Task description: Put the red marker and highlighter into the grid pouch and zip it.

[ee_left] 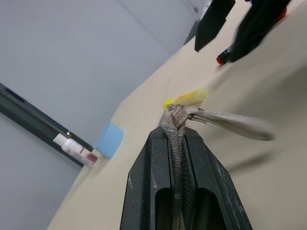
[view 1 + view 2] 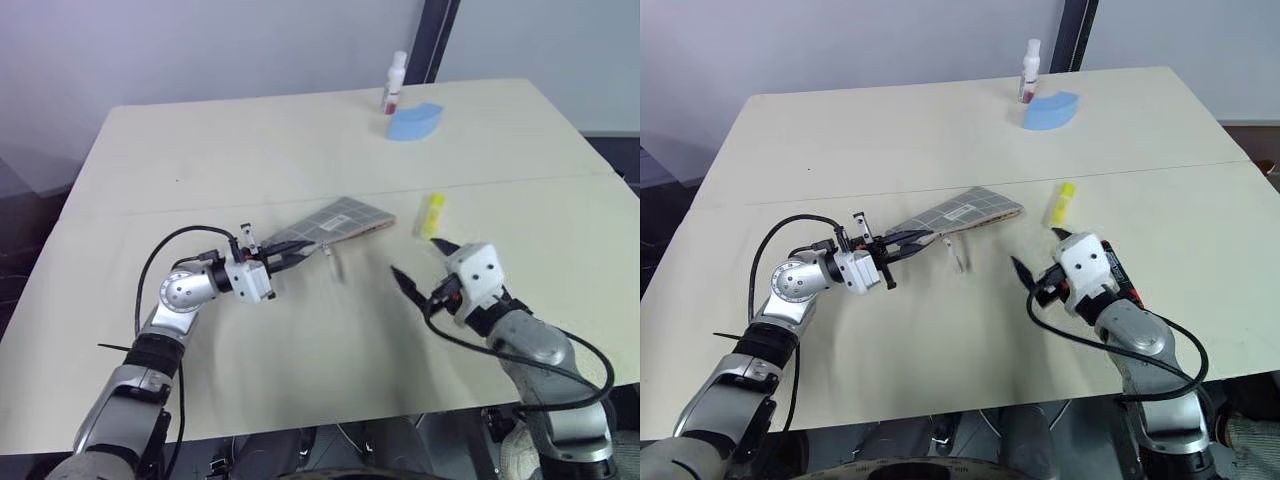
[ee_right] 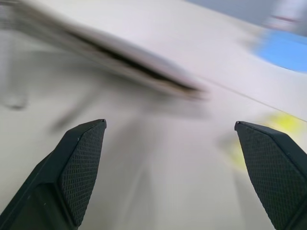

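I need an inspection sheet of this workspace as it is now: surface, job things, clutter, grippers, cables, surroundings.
Surface: beige table, seam line across the middle.
Job's things: grid pouch lifted at one corner, mouth open; highlighter lying beside the pouch, outside it; red marker: lying on the table.
Clutter: white bottle and blue piece at the far edge.
Grippers: left gripper shut on the pouch corner; right gripper open, empty, near the highlighter.
Cables: black cable looping over the left wrist; another at the right wrist.
Surroundings: grey wall, dark post.
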